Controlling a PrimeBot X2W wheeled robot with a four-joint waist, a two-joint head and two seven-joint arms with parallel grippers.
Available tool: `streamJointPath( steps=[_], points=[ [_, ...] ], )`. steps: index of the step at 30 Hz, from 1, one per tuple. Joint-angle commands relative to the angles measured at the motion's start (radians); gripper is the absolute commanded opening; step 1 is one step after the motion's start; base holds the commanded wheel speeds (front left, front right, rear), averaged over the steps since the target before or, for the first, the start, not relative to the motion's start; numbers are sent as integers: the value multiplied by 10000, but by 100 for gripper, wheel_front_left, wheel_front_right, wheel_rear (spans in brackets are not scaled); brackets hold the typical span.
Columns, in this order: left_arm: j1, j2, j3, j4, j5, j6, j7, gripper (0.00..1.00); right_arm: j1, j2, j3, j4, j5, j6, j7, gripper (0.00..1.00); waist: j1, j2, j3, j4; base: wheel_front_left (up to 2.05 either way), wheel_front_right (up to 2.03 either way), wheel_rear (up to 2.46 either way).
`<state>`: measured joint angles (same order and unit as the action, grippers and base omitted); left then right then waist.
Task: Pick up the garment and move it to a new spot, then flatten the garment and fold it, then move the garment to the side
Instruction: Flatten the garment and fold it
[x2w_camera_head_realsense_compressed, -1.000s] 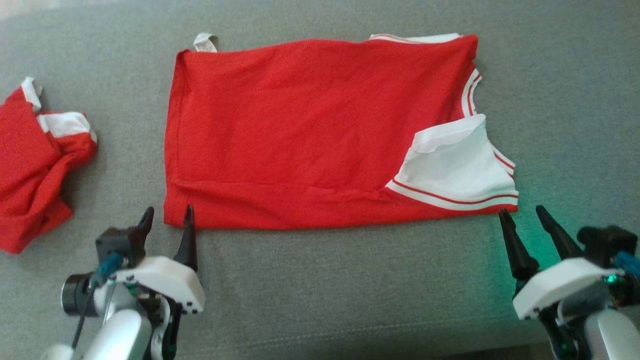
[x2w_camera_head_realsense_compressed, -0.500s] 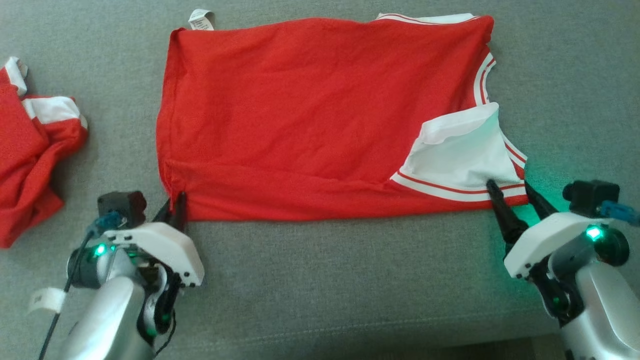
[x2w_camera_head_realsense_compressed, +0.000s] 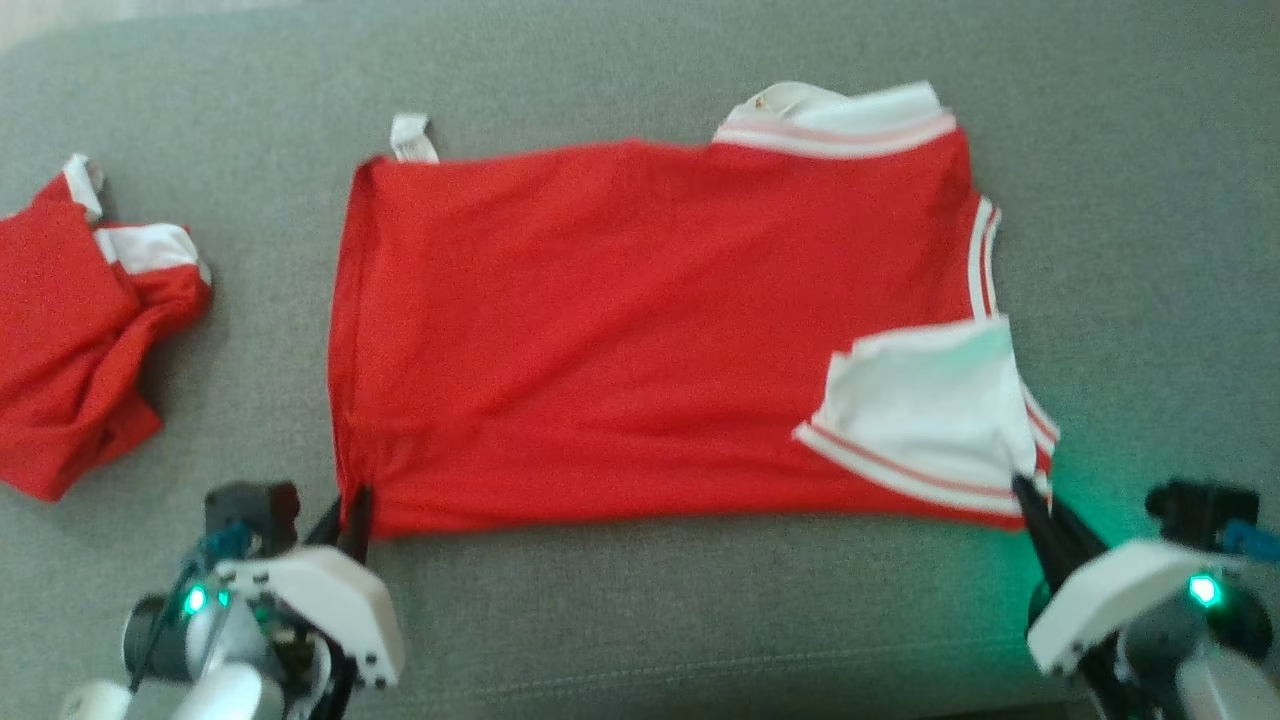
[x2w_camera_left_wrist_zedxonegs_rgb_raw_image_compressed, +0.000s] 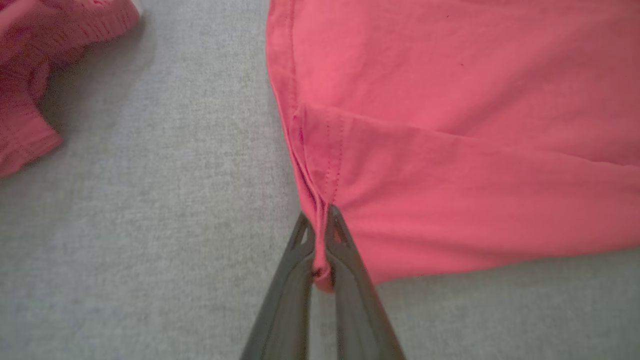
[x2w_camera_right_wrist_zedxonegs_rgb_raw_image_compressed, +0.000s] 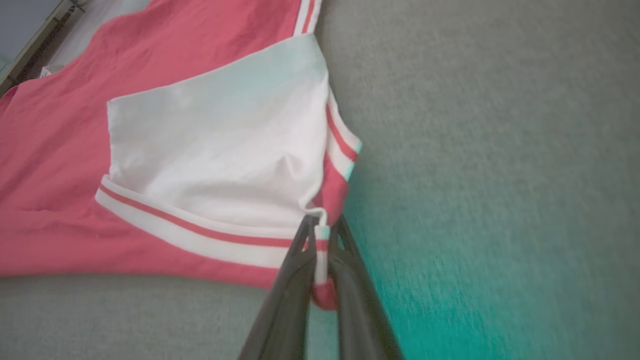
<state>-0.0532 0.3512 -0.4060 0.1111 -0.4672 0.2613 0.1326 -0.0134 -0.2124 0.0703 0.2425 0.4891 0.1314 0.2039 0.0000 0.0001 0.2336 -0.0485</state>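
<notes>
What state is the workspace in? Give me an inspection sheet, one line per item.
Surface: grey upholstered surface, bare in front of the robot.
Job's things: red jersey spread flat, white sleeve folded onto it, label at the far left corner.
Clutter: crumpled red-and-white garment at the left, apart from the jersey.
Grippers: left gripper jaws shut on the jersey's near left corner; right gripper jaws shut on its near right corner.
Cables: blue cable at the left wrist, another at the right.
Surroundings: pale strip past the far edge, unclear what.
</notes>
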Motion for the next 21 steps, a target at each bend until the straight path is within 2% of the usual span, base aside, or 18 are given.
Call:
streamJointPath(
  steps=[1,6,7,8,9,13,17,21],
  points=[
    [38,378,456,-463,10,171,81,0,287,-19,-81,-518,-66,-7,129,0,0,-1,-220,20,0,0,0],
    [903,361,392,-975,-261,404,486,0,1131,367,-470,-1238,-294,-7,636,0,0,-1,-589,-50,0,0,0],
    [1051,357,356,-1032,-302,427,559,0,1248,436,-513,-1323,-314,-7,731,28,0,-1,-653,-62,0,0,0],
    [1148,340,351,-1098,-295,480,524,38,1345,487,-585,-1398,-364,-7,794,100,0,-1,-713,-54,0,0,0],
    [1205,375,297,-1122,-189,518,472,100,1423,538,-653,-1467,-422,-7,845,100,0,-1,-761,-41,0,0,0],
    [1292,181,226,-1191,-106,608,92,100,1435,659,-814,-2049,-925,-7,312,100,0,-1,-898,-19,0,0,0],
    [1046,-42,457,-1484,419,938,-1353,100,1179,694,-773,-3028,-1594,-7,-603,100,0,-1,-1007,-23,0,0,0],
    [657,-195,480,-1848,1038,1194,-2526,100,856,749,-630,-3942,-1957,-7,-790,100,0,-1,-1135,-15,0,0,0]
  ],
)
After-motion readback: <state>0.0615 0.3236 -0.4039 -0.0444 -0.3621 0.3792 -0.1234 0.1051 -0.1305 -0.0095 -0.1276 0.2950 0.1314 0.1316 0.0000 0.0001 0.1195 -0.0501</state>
